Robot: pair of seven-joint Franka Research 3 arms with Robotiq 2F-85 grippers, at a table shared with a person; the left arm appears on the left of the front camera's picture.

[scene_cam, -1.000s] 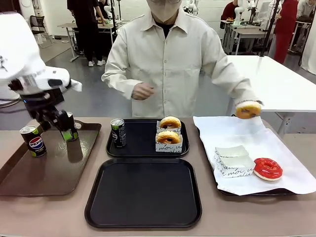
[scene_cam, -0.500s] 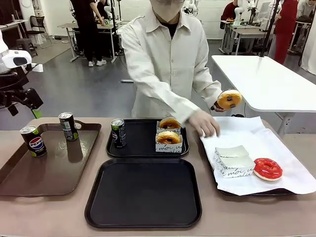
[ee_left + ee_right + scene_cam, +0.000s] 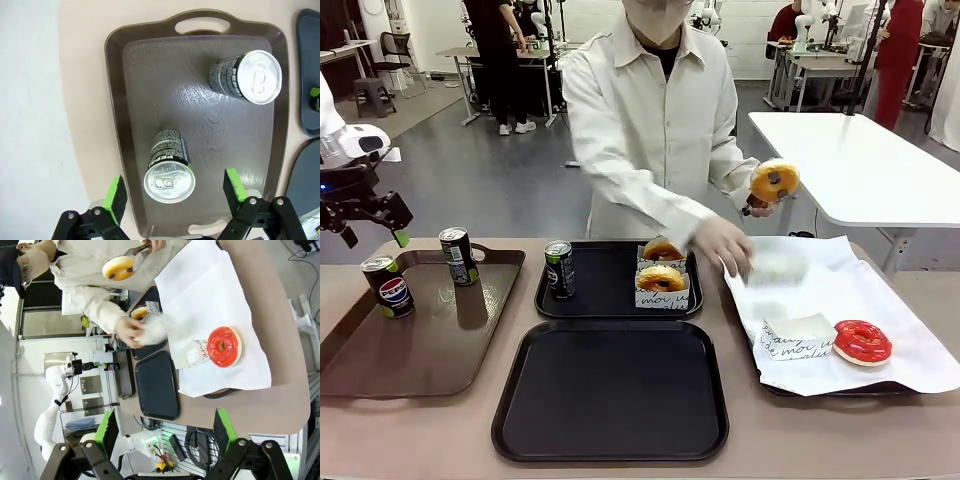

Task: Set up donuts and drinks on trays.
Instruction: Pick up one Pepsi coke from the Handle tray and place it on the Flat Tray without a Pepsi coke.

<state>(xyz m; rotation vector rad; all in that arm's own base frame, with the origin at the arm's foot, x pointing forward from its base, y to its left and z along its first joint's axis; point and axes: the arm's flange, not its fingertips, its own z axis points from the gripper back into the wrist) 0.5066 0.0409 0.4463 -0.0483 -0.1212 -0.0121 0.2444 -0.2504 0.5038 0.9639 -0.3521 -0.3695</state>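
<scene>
The far tray (image 3: 610,302) is laid with one can (image 3: 559,268) and two sleeved donuts (image 3: 662,278); the near tray (image 3: 610,390) is left bare. Two more cans (image 3: 386,285) are kept on the brown tray (image 3: 420,350) (left jaws spread over one, right jaws spread aloft, nothing grasped). A red donut (image 3: 862,341) is left unsleeved.

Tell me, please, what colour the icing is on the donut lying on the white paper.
Glossy red; the donut shows best in the front view.
</scene>
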